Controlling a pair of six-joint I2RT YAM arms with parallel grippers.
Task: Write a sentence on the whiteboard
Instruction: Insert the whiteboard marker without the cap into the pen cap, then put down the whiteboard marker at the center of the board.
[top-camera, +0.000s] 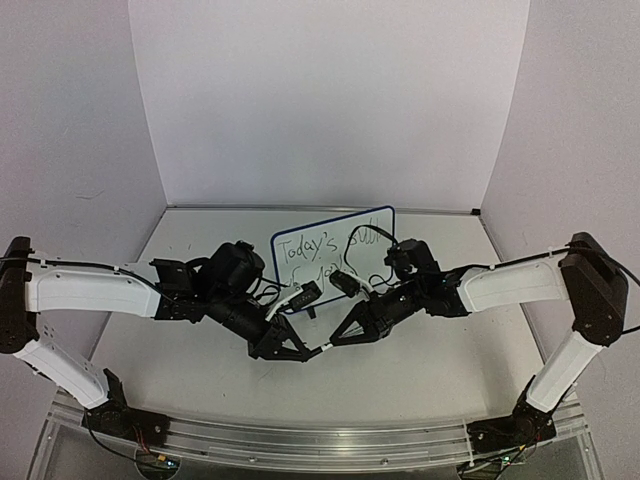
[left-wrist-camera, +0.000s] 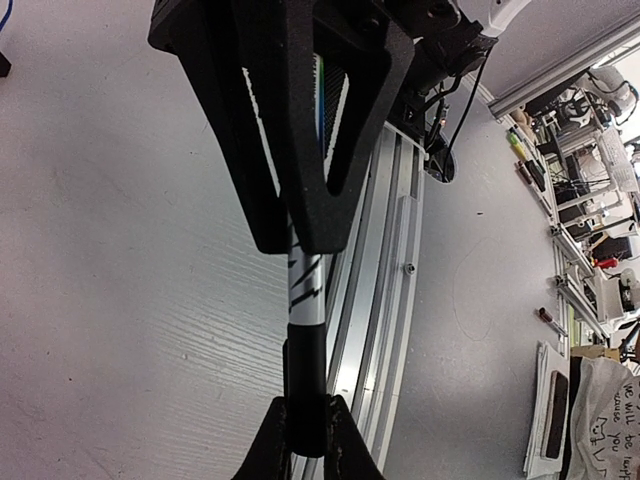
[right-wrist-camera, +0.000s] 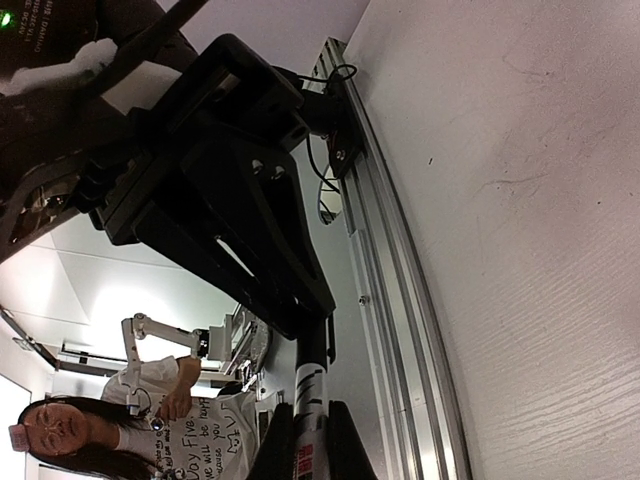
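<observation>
1. A metal rail (top-camera: 320, 440) runs along the near edge of the counter (top-camera: 200, 370), with both arm bases bolted at its ends.
2. Beyond the rail lies a broad band of bare counter, open between the bases and under both forearms.
3. The two arms meet at mid-counter. The left gripper (top-camera: 300, 352) and the right gripper (top-camera: 340, 338) point tip to tip, above the surface.
4. A marker (left-wrist-camera: 306, 290) bridges them. In the left wrist view the left gripper (left-wrist-camera: 305, 440) is pressed tight on its black end. In the right wrist view the right gripper (right-wrist-camera: 308, 440) pinches the white printed barrel (right-wrist-camera: 310, 385).
5. Just behind the grippers stands the whiteboard (top-camera: 335, 232), propped up and skewed, its blue rim higher at the right corner.
6. The sentence (top-camera: 305, 248) sits on the board: the top line reads "Today's full". The lower line is partly covered by the wrists and probably begins "of".
7. Bare counter flanks the board on both sides, out to the side walls (top-camera: 60, 150).
8. A strip of counter separates the board from the back wall (top-camera: 320, 100).
</observation>
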